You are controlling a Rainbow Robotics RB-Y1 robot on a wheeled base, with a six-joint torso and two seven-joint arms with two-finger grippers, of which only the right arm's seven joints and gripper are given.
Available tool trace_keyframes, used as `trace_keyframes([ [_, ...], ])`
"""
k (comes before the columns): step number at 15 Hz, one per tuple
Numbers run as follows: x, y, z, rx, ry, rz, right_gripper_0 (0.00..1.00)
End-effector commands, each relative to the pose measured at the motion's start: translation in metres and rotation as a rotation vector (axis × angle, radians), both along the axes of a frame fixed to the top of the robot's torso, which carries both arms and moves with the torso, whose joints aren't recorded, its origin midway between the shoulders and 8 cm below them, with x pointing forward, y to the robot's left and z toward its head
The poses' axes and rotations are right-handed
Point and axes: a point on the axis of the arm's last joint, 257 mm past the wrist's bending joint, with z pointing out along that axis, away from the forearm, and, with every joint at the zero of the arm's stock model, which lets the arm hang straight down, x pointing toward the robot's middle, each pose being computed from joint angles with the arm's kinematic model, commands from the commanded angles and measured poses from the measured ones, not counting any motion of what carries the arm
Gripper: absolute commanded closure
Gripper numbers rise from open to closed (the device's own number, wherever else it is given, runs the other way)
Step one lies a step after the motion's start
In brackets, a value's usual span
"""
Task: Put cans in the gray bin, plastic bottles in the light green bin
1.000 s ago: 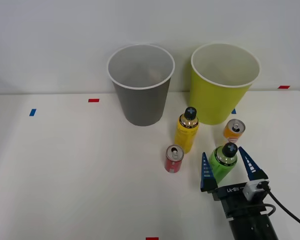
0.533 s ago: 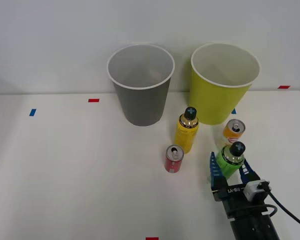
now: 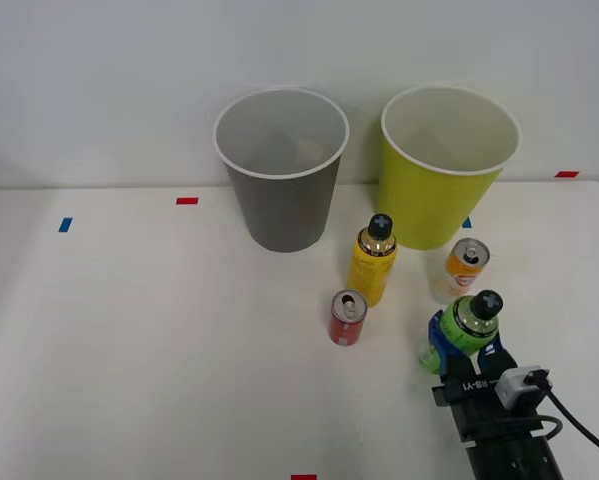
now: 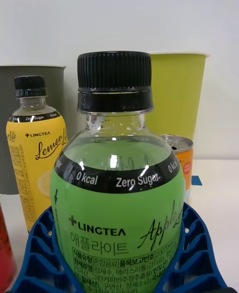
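The green-label bottle (image 3: 466, 330), near the table's (image 3: 129, 330) front right corner, is now sitting clamped between the blue fingers (image 4: 37, 253) of the right gripper (image 3: 469, 352), which were spread wide around it a second ago; the grasp appears complete, so lifting toward the light green bin (image 3: 444, 170) at the back edge is likely next. The orange and white can (image 3: 463, 268) is standing just beyond the bottle, directly on that path, while the yellow-label bottle (image 3: 372, 262), red can (image 3: 346, 317) and gray bin (image 3: 281, 170) are lying leftward.
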Motion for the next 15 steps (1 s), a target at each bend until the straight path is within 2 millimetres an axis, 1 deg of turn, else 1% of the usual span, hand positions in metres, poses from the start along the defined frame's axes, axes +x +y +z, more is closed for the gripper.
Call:
trace_keyframes([
  [1, -0.007, -0.007, 0.008, 0.009, -0.017, 0.006, 1.00],
  [3, -0.014, -0.008, 0.022, 0.028, -0.034, 0.019, 1.00],
  [4, -0.015, -0.004, 0.029, 0.048, -0.027, 0.033, 1.00],
  [6, -0.012, 0.004, 0.047, 0.081, -0.027, 0.053, 1.00],
  [7, -0.008, 0.009, 0.061, 0.105, -0.034, 0.067, 1.00],
  [10, 0.001, 0.015, 0.100, 0.211, -0.051, 0.096, 1.00],
  [11, 0.004, 0.019, 0.120, 0.245, -0.066, 0.113, 1.00],
  [13, 0.008, 0.017, 0.144, 0.302, -0.101, 0.126, 1.00],
  [15, 0.016, 0.013, 0.168, 0.315, -0.156, 0.131, 1.00],
])
